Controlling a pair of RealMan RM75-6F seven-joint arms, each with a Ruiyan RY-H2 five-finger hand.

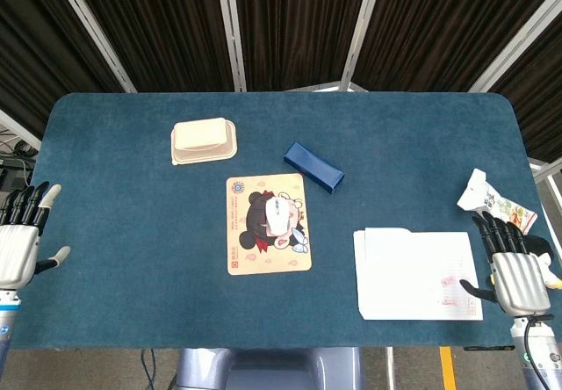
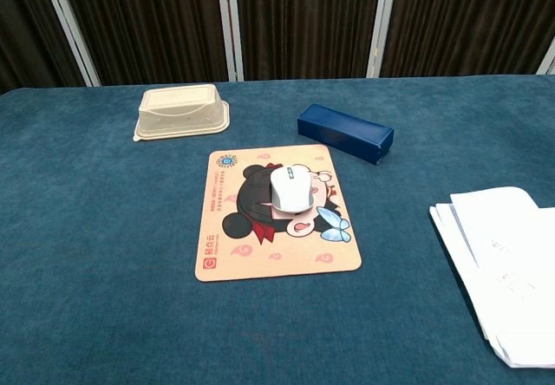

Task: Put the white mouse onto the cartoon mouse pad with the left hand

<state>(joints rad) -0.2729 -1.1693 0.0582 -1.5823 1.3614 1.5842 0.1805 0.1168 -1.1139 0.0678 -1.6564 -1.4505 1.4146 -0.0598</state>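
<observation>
The white mouse (image 1: pixel 277 215) (image 2: pixel 291 187) lies on the cartoon mouse pad (image 1: pixel 268 253) (image 2: pixel 260 251), over the printed character near the pad's middle. My left hand (image 1: pixel 19 242) hovers at the table's far left edge, fingers apart and holding nothing, well away from the pad. My right hand (image 1: pixel 513 267) stays at the near right corner beside the papers, fingers extended and empty. Neither hand shows in the chest view.
A beige lidded food box (image 1: pixel 204 140) (image 2: pixel 180 110) sits behind the pad to the left. A dark blue box (image 1: pixel 313 167) (image 2: pixel 345 133) lies behind it to the right. White papers (image 1: pixel 418 273) (image 2: pixel 507 268) and a snack packet (image 1: pixel 492 200) occupy the right side.
</observation>
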